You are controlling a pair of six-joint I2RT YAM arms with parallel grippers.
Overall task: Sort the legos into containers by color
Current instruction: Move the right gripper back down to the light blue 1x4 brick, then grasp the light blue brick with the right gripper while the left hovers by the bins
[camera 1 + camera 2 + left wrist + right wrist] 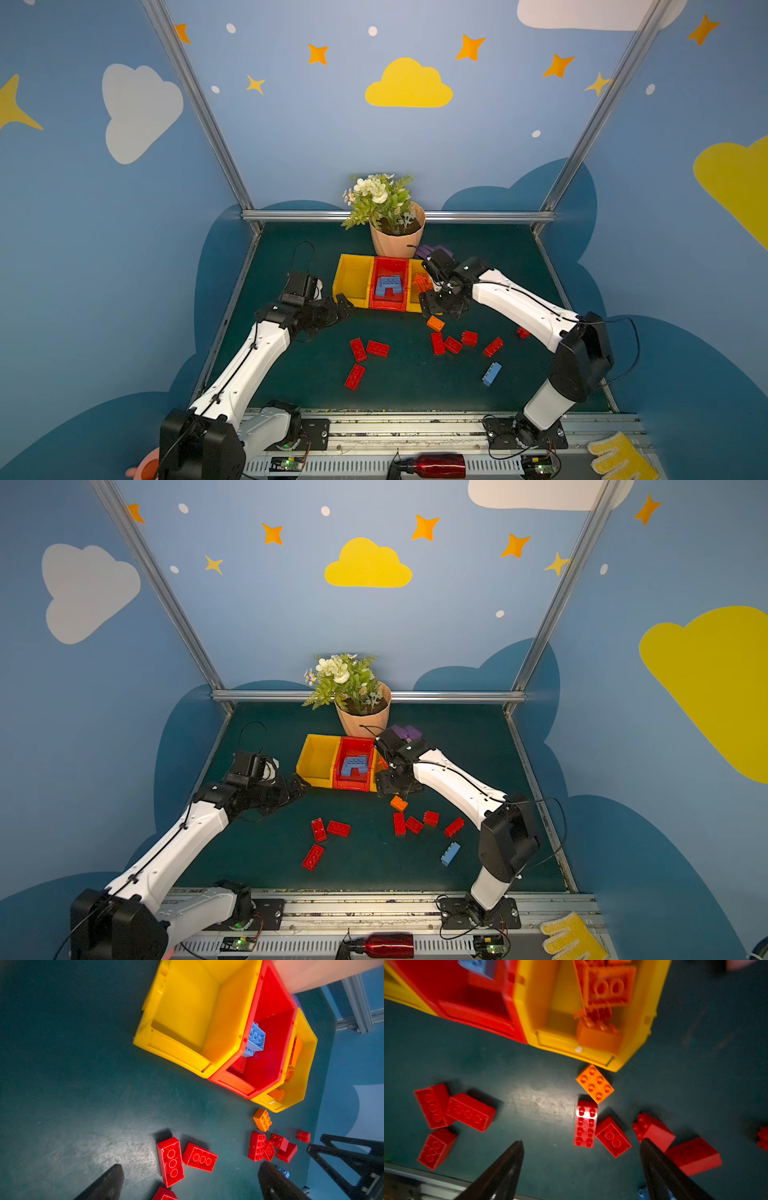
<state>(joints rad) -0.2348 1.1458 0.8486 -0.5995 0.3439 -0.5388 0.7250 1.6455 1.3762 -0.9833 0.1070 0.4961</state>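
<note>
The right gripper [581,1141] has its jaws spread wide with nothing between them. It hangs over the mat just in front of the yellow bin on the right-arm side of the red bin [388,306].

The left gripper [191,1165] also has its jaws fully apart and empty. It sits low over the mat off the front corner of the yellow bin on the red bin's left-arm side.

- **Mat** [291,374]: dark green, and it carries everything listed here.
- **Flower pot** [397,243]: peach and faceted, with white blooms and greenery, standing directly behind the red bin.
- **Red bin:** the middle of a row of three, touching both neighbours. It holds a pile of light blue bricks [388,286].
- **Left-side yellow bin** [353,278]: set against the red bin's left-arm wall, with its bare floor showing.
- **Right-side yellow bin** [639,1012]: set against the red bin's right-arm wall. It holds a heap of orange bricks [610,987].
- **Red trio** [357,349]: three long red bricks lying on the mat in front of the red bin, toward the left-arm side.
- **Red cluster** [452,345]: five red bricks on the mat in front of the red bin, toward the right-arm side. The smallest lies farthest out.
- **Lone blue brick** [491,374]: on the mat well in front of the red bin, on the right-arm side, beyond the red cluster.
- **Loose orange brick** [435,323]: studs up, on the mat off the red bin's front right-arm corner, just beside the right-side yellow bin's front lip.
</note>
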